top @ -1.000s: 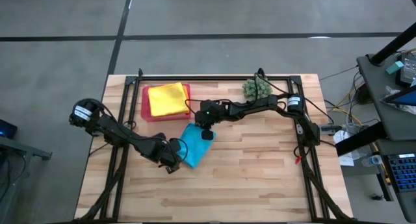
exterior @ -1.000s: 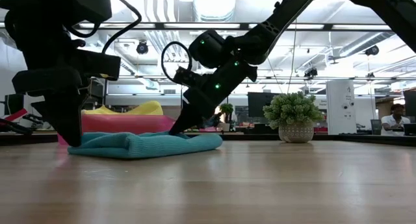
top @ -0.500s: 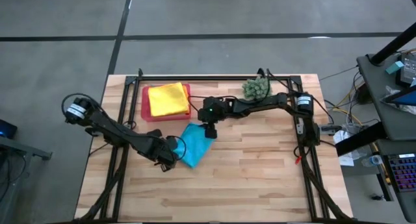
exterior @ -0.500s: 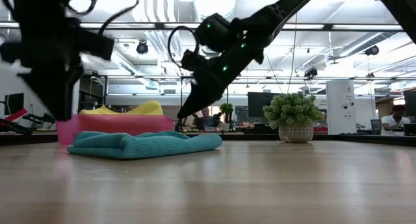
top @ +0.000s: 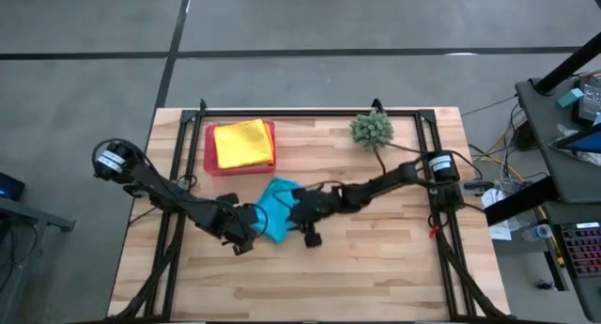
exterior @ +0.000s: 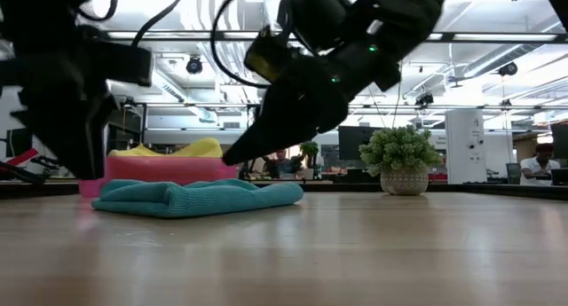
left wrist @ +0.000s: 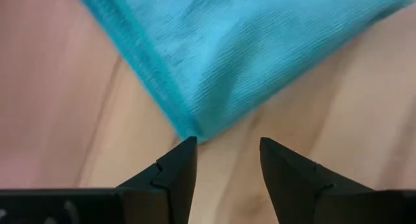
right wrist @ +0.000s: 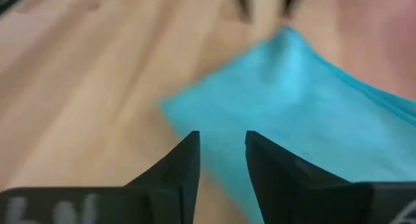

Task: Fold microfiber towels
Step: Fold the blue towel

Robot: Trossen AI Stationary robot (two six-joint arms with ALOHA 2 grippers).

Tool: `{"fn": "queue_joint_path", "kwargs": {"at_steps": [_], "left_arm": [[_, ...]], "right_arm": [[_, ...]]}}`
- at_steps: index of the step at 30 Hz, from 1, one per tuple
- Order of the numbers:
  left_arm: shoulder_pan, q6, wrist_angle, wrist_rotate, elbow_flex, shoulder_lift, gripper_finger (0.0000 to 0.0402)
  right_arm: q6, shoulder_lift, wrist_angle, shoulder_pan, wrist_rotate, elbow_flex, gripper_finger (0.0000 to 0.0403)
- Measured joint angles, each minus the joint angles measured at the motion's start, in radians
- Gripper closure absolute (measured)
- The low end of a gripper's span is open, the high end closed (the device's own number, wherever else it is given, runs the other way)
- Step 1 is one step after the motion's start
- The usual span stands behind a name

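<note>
- Where the wooden plank table shows bare boards towards its near edge, the folded turquoise blue microfiber towel lies flat just beyond them, near the middle and a little to the left
- The left gripper sits at the towel's near left corner; in the left wrist view its two dark fingers are spread with a gap between them, and the towel's corner lies just ahead of that gap, not pinched
- The right gripper is at the towel's right edge, its arm stretching across from the right side of the table; in the right wrist view its fingers stand slightly apart, holding nothing, with the towel's edge just in front of the tips
- Seen from table height, the towel rests in a low folded heap with both grippers above it
- Farther back on the left, a yellow microfiber towel lies on the flat pink rectangular tray
- Farthest right, the small spiky dark green plant ball stands near the table's far edge, well apart from the towels
</note>
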Motion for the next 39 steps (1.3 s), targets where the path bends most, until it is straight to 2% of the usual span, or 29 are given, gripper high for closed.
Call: {"fn": "queue_joint_path", "kwargs": {"at_steps": [3, 6, 9, 18, 22, 33, 39], "left_arm": [[0.0, 0.008, 0.012, -0.024, -0.034, 0.0, 0.0249], [0.0, 0.008, 0.027, -0.037, -0.062, 0.0, 0.0249], [0.002, 0.008, 0.114, -0.094, -0.087, 0.0, 0.0249], [0.004, -0.013, 0.276, -0.105, -0.154, 0.005, 0.0252], [0.004, -0.019, 0.304, -0.105, -0.173, 0.005, 0.0278], [0.004, -0.018, 0.299, -0.105, -0.173, 0.005, 0.0387], [0.004, -0.018, 0.299, -0.104, -0.174, 0.005, 0.0398]], "right_arm": [[0.007, 0.002, 0.079, 0.05, 0.016, -0.025, 0.0295], [0.025, 0.0, 0.147, 0.089, 0.092, -0.05, 0.0303], [0.026, 0.004, 0.193, 0.115, 0.141, -0.072, 0.031], [0.078, 0.081, 0.332, 0.159, 0.154, -0.072, 0.0318], [0.121, 0.098, 0.334, 0.165, 0.158, -0.054, 0.0311], [0.146, 0.132, 0.345, 0.165, 0.187, -0.025, 0.0257], [0.162, 0.217, 0.34, 0.164, 0.233, 0.033, 0.0248]]}}
